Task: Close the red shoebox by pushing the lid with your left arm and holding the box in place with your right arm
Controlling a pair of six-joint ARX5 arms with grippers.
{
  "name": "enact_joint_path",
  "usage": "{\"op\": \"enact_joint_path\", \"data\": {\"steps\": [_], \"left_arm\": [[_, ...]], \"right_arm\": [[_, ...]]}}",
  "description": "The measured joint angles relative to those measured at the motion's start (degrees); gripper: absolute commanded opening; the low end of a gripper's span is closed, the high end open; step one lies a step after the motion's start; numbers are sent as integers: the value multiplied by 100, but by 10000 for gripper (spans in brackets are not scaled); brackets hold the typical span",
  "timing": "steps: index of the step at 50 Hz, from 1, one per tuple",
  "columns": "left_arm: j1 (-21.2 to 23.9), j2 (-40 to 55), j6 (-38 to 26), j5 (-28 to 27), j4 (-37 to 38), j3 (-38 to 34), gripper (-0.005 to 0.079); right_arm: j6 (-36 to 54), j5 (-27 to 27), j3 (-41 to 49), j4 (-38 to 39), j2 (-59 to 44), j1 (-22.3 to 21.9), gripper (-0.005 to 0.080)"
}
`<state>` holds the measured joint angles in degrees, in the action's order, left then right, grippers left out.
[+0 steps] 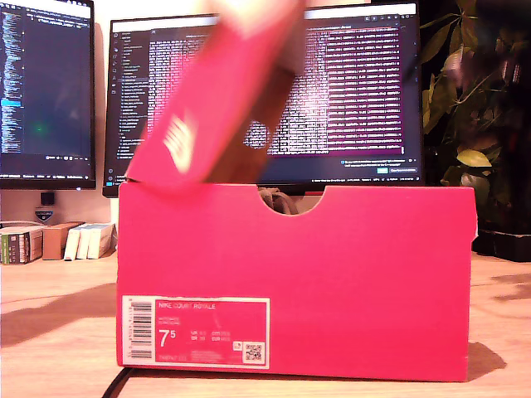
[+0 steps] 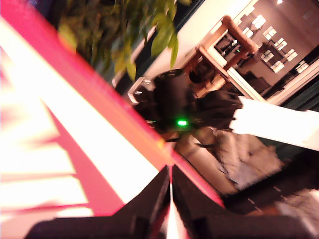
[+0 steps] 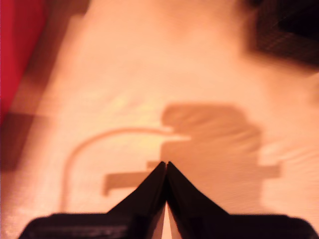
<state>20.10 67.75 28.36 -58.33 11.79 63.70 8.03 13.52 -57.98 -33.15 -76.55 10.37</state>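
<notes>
Two grippers, both pressed together, empty. Lid half-raised, tilted over box toward exterior view's left; first gripper at lid's red edge, nearer. Second gripper over bare table, box beside, apart.

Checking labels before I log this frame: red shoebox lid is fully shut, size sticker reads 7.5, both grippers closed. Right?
Not quite. The lid is not shut: the exterior view shows it raised and tilted above the red shoebox. The sticker does read 7.5, and my first gripper and my second gripper are both closed.
</notes>
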Motion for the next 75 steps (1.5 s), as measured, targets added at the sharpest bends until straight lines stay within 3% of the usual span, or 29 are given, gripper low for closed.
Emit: {"op": "enact_joint_path", "data": {"steps": [5, 11, 17, 26, 35, 64, 75], "left_arm": [[2, 0, -72, 42, 306, 15, -19], [-55, 0, -382, 168, 767, 61, -19], [-129, 0, -848, 411, 1261, 81, -19], [-162, 0, -1731, 1202, 2181, 94, -19], [-166, -9, -2422, 2009, 2896, 101, -19], [-166, -1003, -2498, 2756, 2935, 103, -19], [-166, -1425, -2776, 3679, 2964, 103, -19]], "right_arm": [[-4, -262, -450, -243, 229, -39, -13], [-153, -1084, -909, -531, 446, -15, -13], [-341, -2041, -1106, -730, 483, 291, -13], [-557, -2608, -1093, -916, 348, 793, -13], [-649, -2643, -1093, -1034, -26, 1102, -13], [-439, -2507, -1093, -1106, -1147, 1224, -13], [-363, -2144, -1091, -925, -1091, 1228, -13]]}}
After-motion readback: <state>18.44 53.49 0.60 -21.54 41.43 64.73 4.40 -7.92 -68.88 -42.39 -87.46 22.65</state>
